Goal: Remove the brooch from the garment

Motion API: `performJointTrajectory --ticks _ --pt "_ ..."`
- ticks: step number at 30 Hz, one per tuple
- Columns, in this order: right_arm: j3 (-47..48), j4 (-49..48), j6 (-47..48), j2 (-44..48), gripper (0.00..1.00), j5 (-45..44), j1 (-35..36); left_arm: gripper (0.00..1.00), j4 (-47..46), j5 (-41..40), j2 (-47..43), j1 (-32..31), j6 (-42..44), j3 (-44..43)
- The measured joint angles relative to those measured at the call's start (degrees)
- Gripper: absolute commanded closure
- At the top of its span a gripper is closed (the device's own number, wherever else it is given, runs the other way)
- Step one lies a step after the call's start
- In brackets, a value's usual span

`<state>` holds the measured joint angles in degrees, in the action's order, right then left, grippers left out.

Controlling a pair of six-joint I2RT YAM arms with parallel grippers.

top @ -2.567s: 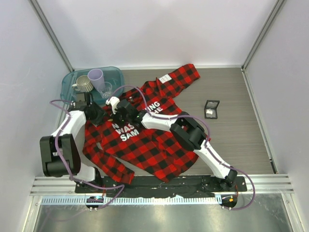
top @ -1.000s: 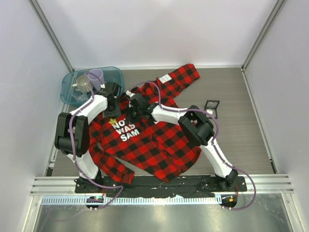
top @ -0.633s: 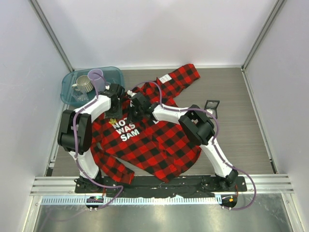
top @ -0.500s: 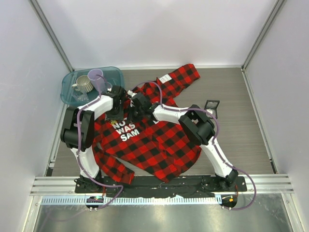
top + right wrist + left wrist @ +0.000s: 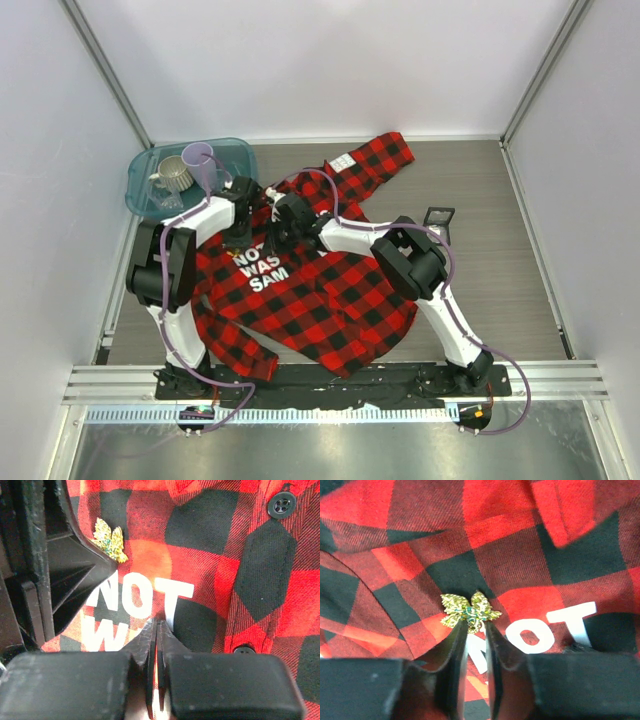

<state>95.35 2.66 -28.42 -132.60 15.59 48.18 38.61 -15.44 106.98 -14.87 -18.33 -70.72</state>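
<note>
Relation of tool to target at the moment of the grasp. The brooch (image 5: 469,612) is pinned to the chest of the garment (image 5: 535,555), just above the first letter of the white lettering (image 5: 555,627), and the garment lies spread on the surface (image 5: 480,200). In the left wrist view the brooch sits directly ahead of the left tool (image 5: 474,629), touching its tips. Its long axis runs crosswise to the approach and along the line on which the fingers close. The left tool's fingers stand a narrow gap apart, and the brooch's leaves spread wider than that gap, so only its lower middle lobe lies at the mouth. No firm clamp on the metal is visible. The right tool (image 5: 156,626) has its fingers pressed together, tips on the cloth at the lettering; whether a fold is caught between them cannot be told. From the right tool the brooch lies near, ahead and to the left. The left arm is therefore the nearer one, and is judged better placed to pull the pin.
</note>
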Motion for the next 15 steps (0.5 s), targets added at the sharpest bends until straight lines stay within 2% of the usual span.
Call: performJointTrajectory --ticks 7,10,11,15 --pt "0.0 0.0 0.1 0.0 0.92 0.4 0.0 0.89 -0.4 -0.8 -1.3 0.0 0.8 1.1" --pt "0.0 0.0 0.3 0.0 0.89 0.8 0.0 0.85 -0.5 -1.1 -3.3 0.0 0.7 2.6" --pt "0.0 0.1 0.3 0.0 0.87 0.9 0.0 0.80 -0.5 -1.2 -4.0 0.0 0.7 3.0" --pt "0.9 1.2 0.2 0.1 0.84 1.4 0.0 0.78 -1.2 -1.5 -8.7 0.0 -0.3 4.7"
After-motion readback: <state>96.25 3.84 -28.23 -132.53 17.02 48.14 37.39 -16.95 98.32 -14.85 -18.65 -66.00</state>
